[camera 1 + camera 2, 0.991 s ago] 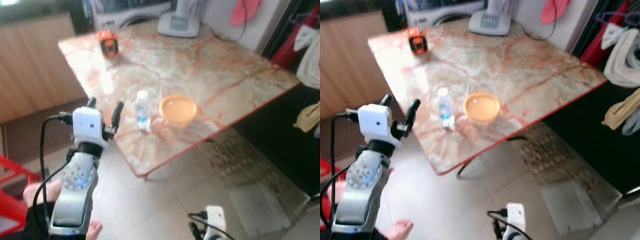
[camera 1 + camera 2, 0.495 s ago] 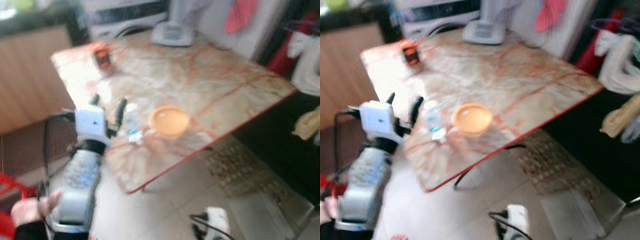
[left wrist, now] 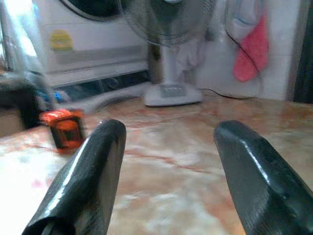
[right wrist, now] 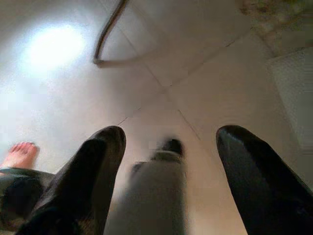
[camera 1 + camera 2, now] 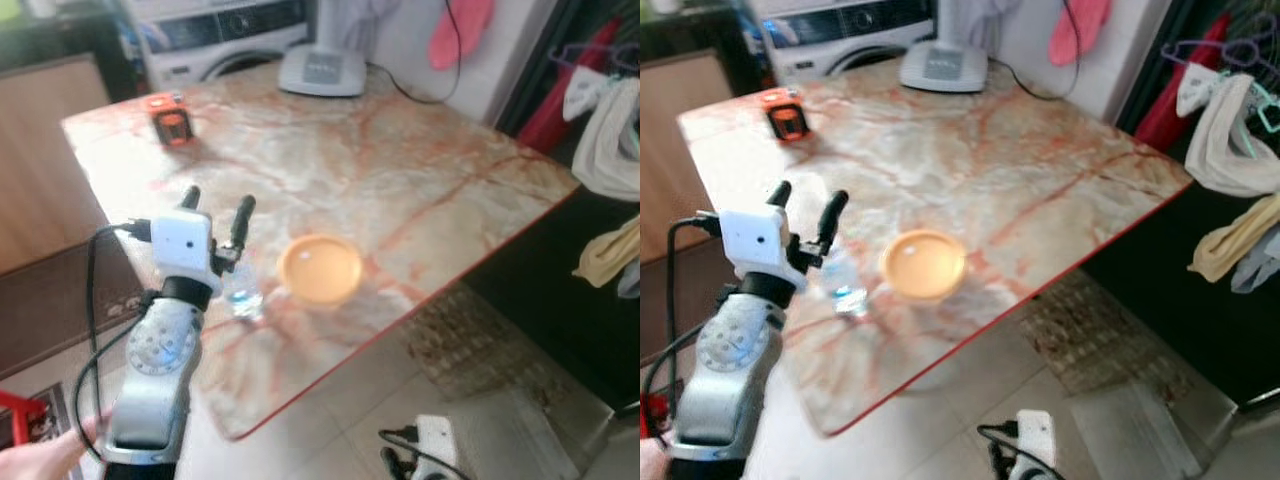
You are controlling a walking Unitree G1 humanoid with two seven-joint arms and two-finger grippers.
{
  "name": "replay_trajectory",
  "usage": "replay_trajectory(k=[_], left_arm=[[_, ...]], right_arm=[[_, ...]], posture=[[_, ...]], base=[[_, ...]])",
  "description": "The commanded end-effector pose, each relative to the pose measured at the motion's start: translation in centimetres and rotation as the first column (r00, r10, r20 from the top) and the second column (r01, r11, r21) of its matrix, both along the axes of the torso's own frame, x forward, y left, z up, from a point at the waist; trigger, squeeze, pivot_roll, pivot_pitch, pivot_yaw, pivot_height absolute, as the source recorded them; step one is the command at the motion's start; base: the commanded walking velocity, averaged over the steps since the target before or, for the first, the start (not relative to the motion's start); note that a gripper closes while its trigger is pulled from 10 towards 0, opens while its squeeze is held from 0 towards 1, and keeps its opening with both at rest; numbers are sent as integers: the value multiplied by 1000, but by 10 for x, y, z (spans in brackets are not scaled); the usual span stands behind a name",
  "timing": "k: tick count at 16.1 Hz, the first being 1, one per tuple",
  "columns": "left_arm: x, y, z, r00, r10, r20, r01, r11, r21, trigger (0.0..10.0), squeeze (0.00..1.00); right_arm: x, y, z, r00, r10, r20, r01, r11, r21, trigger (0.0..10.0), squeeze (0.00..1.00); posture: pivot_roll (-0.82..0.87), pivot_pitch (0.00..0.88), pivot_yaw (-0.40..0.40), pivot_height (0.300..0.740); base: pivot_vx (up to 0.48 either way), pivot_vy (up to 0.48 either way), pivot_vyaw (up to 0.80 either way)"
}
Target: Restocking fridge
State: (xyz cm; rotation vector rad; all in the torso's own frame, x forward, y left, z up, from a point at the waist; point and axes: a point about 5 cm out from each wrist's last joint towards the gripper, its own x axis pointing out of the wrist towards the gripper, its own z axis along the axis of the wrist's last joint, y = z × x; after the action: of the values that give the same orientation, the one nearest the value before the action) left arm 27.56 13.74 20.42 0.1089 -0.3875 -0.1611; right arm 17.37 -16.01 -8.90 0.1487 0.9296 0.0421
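Observation:
A small clear water bottle (image 5: 243, 296) with a blue label stands on the marble table (image 5: 400, 160) near its front edge. My left gripper (image 5: 218, 203) is raised over that edge, open, its fingers pointing across the table. The bottle sits just below its right finger, partly hidden by the wrist. In the left wrist view the open left gripper (image 3: 166, 132) holds nothing. My right gripper (image 4: 171, 134) hangs low over the floor, open and empty; its wrist (image 5: 432, 450) shows at the bottom.
An orange bowl (image 5: 320, 270) sits just right of the bottle. An orange box-like object (image 5: 170, 125) and a fan base (image 5: 322, 72) stand at the table's far side. Clothes (image 5: 610, 130) hang at right. A person's hand (image 5: 40, 462) and foot (image 4: 17, 154) are close by.
The view has shifted as the camera moved. My left gripper has come closer to the bottle, which stood apart to its right and now sits under its right finger.

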Motion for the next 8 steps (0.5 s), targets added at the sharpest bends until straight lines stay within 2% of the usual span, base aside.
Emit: replay_trajectory(k=[1,4,6,7,8], left_arm=[[-1,3,5,1000,-1,9,1,1000,11,10000,0],[-2,-11,29,994,-83,68,81,996,27,10000,0],[-2,-18,42,991,-109,76,106,993,41,10000,0],[-1,-24,53,991,-118,69,117,993,19,10000,0],[0,-33,67,990,-138,39,141,987,-77,10000,0]], right_arm=[[2,1,1,1000,-4,9,4,1000,1,10000,0],[3,1,1,1000,3,7,-3,1000,0,10000,0],[4,2,2,1000,5,8,-5,1000,1,10000,0],[4,1,2,1000,5,8,-5,1000,0,10000,0],[4,1,2,1000,6,7,-6,1000,-1,10000,0]], posture=[[-4,109,-60,740],[3,111,-61,740],[2,111,-61,740],[4,112,-62,740],[15,112,-63,740]], base=[[266,0,0],[0,0,0],[0,0,0],[0,0,0],[0,0,0]])
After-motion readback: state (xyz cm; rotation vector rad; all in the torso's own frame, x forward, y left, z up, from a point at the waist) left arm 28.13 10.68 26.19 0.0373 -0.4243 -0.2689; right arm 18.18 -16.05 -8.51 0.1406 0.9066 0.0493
